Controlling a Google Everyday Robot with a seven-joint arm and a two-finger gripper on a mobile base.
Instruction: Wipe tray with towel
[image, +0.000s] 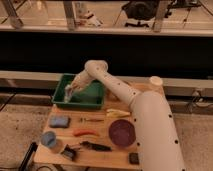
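Reaching down into the left end of the green tray (92, 96) at the far left of the desk (102, 131), the robot's hand (68, 91) grips a pale towel (67, 96). The tray's long axis runs left to right, so its bare floor lies to the hand's right
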